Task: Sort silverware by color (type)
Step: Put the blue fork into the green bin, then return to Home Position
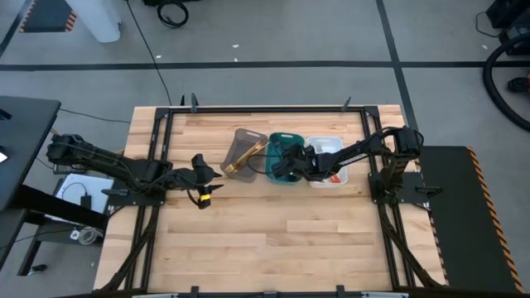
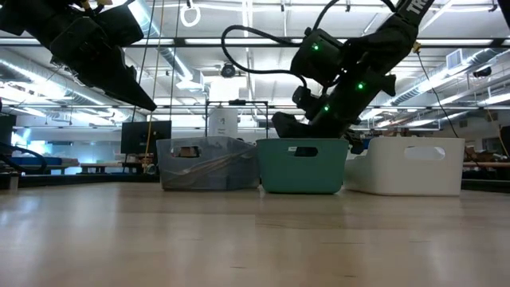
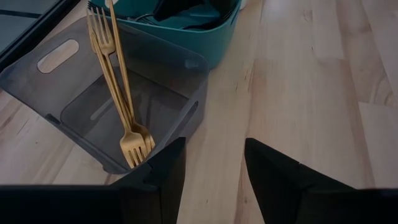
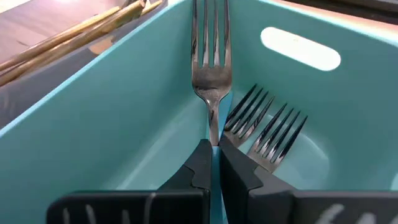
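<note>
My right gripper (image 4: 213,158) reaches into the teal tray (image 1: 281,157), shut on a shiny metal fork (image 4: 210,68). Two dark forks (image 4: 267,127) lie on that tray's floor beside it. Gold forks (image 3: 121,93) lean in the grey tray (image 3: 155,74), one with its tines up at the far rim, another with its tines down at the near end. My left gripper (image 3: 214,168) hangs open above the bare table, near the grey tray's corner, holding nothing. It shows at the left in the high view (image 1: 207,178). My right gripper pinches the fork's neck (image 4: 214,127), just behind the tines, between its two fingers. The fingers lie along the fork, slanting down into the teal tray. The tines point away from the gripper toward the tray's wall. The fingers hide the handle.
A white tray (image 1: 327,161) stands right of the teal one, with something orange in it. The three trays stand in a row at the table's middle (image 2: 303,163). The wooden tabletop (image 1: 265,240) lies bare toward the near edge.
</note>
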Controlling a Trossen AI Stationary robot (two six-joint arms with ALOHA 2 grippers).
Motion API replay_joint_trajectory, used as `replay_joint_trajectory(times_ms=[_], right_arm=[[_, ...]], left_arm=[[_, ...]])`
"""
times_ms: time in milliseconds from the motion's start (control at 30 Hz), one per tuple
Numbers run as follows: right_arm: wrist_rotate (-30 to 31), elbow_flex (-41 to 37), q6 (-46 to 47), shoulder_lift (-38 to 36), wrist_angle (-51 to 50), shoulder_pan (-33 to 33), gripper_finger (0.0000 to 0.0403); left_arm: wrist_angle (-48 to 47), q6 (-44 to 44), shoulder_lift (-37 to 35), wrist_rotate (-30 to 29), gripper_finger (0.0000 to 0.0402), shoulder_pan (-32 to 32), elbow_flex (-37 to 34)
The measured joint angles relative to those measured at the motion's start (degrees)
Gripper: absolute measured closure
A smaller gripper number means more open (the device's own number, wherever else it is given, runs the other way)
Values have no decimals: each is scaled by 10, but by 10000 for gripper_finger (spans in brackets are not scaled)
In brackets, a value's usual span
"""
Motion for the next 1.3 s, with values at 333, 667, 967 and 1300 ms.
replay_joint_trajectory(times_ms=[333,667,967,1300], right_arm=[[-42,0,11,0,-19,-14,383],[-101,0,28,-1,-43,-34,382],[-157,1,29,-2,-53,-54,338],[-177,6,16,-2,-60,-62,282]], left_arm=[[0,0,0,0,230,0,0],[0,0,0,0,230,0,0],[0,0,0,0,230,0,0],[0,0,0,0,230,0,0]])
